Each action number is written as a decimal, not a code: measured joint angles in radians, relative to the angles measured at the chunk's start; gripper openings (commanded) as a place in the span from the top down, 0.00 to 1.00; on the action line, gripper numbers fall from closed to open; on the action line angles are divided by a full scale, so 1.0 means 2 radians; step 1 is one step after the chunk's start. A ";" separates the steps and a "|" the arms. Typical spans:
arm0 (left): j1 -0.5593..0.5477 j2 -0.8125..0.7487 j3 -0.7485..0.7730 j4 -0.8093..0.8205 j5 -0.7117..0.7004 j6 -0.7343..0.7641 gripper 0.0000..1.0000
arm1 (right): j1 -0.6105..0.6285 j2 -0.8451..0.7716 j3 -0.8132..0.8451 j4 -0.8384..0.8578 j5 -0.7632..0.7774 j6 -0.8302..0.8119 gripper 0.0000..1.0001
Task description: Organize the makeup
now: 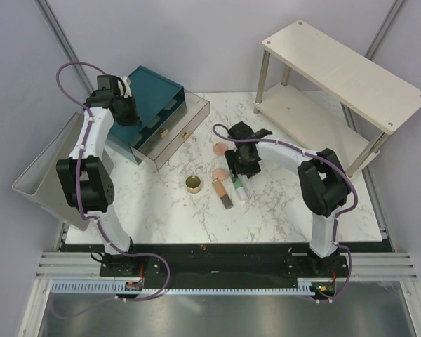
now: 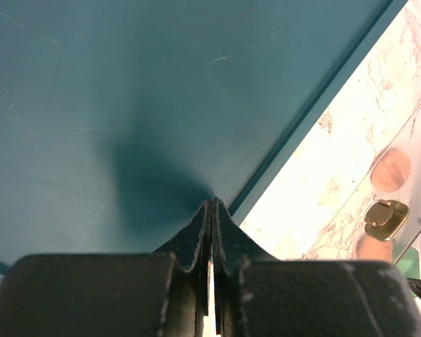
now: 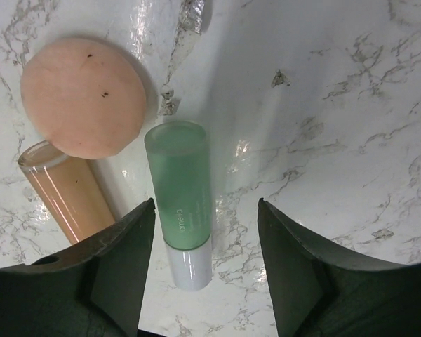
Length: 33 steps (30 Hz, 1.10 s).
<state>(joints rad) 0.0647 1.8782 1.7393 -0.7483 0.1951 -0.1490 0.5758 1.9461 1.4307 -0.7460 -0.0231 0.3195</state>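
Green-and-white tube lies at lower centre of the right wrist view, white end toward the bottom edge. It is beside an orange tube and a peach disc on the white marble table. Right gripper straddles it, jaws spread, holding nothing. Left gripper, fingers pressed together and empty, hangs over the teal box.

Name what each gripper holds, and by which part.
Nothing held: left gripper shut, empty, over the teal box; right gripper open above the green-and-white tube.

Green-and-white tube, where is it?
In the right wrist view, the green-and-white tube lies on the marble tabletop under the open right gripper, beside the orange tube and a peach disc.
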 measured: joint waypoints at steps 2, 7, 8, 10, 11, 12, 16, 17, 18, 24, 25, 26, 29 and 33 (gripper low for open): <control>0.000 -0.002 -0.003 0.003 0.001 0.000 0.95 | 0.003 0.000 -0.001 -0.001 0.000 -0.001 0.36; 0.000 -0.002 -0.005 0.006 0.007 0.000 0.95 | 0.005 0.003 -0.004 -0.001 -0.002 -0.002 0.44; 0.000 -0.002 -0.005 0.007 0.009 0.000 0.95 | 0.005 0.006 -0.004 0.000 -0.002 -0.003 0.57; 0.000 -0.002 -0.005 0.007 0.010 0.000 0.95 | 0.006 0.014 -0.008 0.005 -0.003 -0.005 0.61; 0.000 -0.002 -0.005 0.007 0.010 0.000 0.95 | 0.008 0.019 -0.012 0.006 0.004 -0.005 0.68; 0.000 -0.002 -0.005 0.007 0.011 0.000 0.95 | 0.008 0.019 -0.012 0.008 0.002 -0.006 0.76; 0.000 -0.002 -0.005 0.007 0.011 0.000 0.95 | 0.007 0.019 -0.012 0.008 0.001 -0.008 1.00; 0.000 -0.002 -0.005 0.007 0.011 0.000 0.95 | 0.007 0.019 -0.011 0.008 0.001 -0.008 1.00; 0.000 -0.002 -0.005 0.007 0.011 0.000 0.95 | 0.007 0.019 -0.010 0.007 0.002 -0.009 1.00; 0.000 -0.002 -0.005 0.007 0.011 0.000 0.95 | 0.007 0.019 0.002 0.001 0.002 -0.013 1.00; 0.000 -0.002 -0.005 0.007 0.011 0.000 0.95 | 0.007 0.019 0.013 -0.003 -0.001 -0.015 1.00; 0.000 -0.002 -0.005 0.007 0.011 0.000 0.95 | 0.007 0.019 0.025 -0.004 -0.006 -0.016 1.00; 0.000 -0.002 -0.005 0.007 0.012 0.000 0.95 | 0.006 0.019 0.070 -0.004 -0.027 -0.016 1.00; 0.000 -0.002 -0.005 0.007 0.013 0.000 0.94 | 0.006 0.019 0.137 0.019 -0.071 -0.004 1.00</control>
<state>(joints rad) 0.0650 1.8744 1.7290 -0.7341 0.2203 -0.1490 0.5888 1.9850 1.7054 -0.7090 -0.1642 0.3119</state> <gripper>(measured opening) 0.053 0.342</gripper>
